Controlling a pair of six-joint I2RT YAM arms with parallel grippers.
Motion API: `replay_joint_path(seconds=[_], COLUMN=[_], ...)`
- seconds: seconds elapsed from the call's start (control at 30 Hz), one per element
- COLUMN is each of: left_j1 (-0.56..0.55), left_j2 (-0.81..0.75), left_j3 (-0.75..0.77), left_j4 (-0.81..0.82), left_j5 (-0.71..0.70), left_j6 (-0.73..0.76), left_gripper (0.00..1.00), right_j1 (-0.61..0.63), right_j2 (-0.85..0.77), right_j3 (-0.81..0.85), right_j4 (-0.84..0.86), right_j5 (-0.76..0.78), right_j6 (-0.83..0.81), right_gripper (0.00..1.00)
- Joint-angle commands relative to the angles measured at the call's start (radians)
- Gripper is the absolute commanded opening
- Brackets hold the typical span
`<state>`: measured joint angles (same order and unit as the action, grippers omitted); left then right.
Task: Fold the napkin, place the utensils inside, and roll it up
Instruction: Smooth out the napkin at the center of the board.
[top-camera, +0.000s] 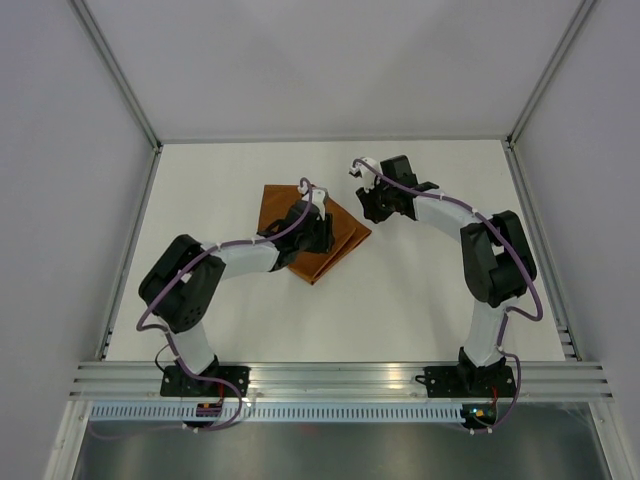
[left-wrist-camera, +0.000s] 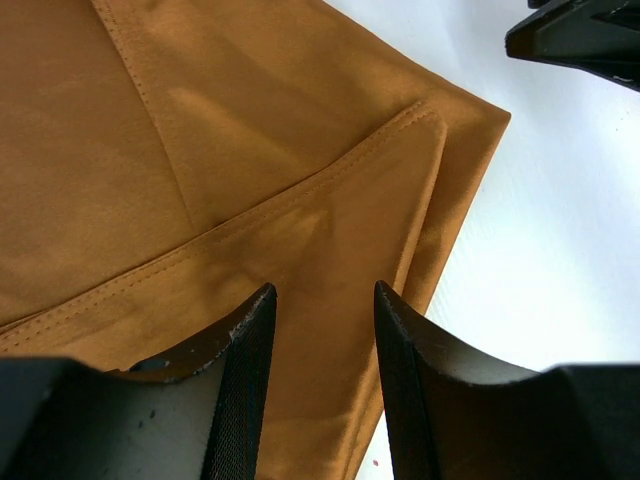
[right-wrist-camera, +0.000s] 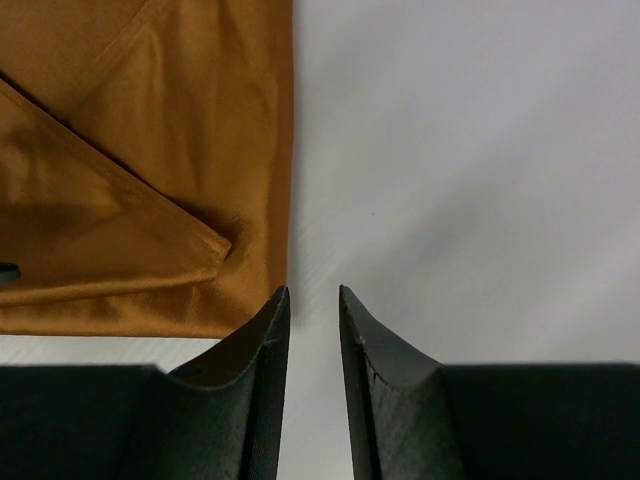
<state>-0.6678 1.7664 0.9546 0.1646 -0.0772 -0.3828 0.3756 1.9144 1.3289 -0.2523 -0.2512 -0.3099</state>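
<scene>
Left gripper (left-wrist-camera: 322, 290) fills the bottom of its wrist view. Jaws stand part open, a clear gap between them, nothing pinched. Napkin (left-wrist-camera: 250, 150) shows through the gap and under both fingers. Whether the tips touch the cloth, cannot tell.

Napkin lies folded on the table (top-camera: 420, 300), left of centre, layers overlapping. One stitched corner flap sits on top, short of the outer edge. From above, the left gripper is over the napkin's middle and hides part of it.

Right gripper (right-wrist-camera: 312, 292): jaws apart by a narrow slit, bare table showing through, nothing held. Its left finger (right-wrist-camera: 262, 340) sits just at the napkin's straight edge; the right finger is over bare table. Contact with the cloth not clear. From above, the right arm reaches in from the right, near the napkin's right corner.
</scene>
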Motion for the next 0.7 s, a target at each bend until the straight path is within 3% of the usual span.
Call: replay_joint_path(seconds=[0.0, 0.67], left_j1=[-0.015, -0.053], left_j2=[0.016, 0.093], left_j3=[0.041, 0.024], left_j4=[0.052, 0.104], left_j5=[-0.001, 0.034], left_j6=[0.053, 0.045], left_gripper=[0.5, 0.49], right_j1=[0.002, 0.111], right_j2=[-0.003, 0.034], right_j3=[0.052, 0.041], right_j4=[-0.001, -0.007], right_j5=[-0.042, 0.032], right_j6=[0.029, 0.026], right_gripper=[0.32, 0.32])
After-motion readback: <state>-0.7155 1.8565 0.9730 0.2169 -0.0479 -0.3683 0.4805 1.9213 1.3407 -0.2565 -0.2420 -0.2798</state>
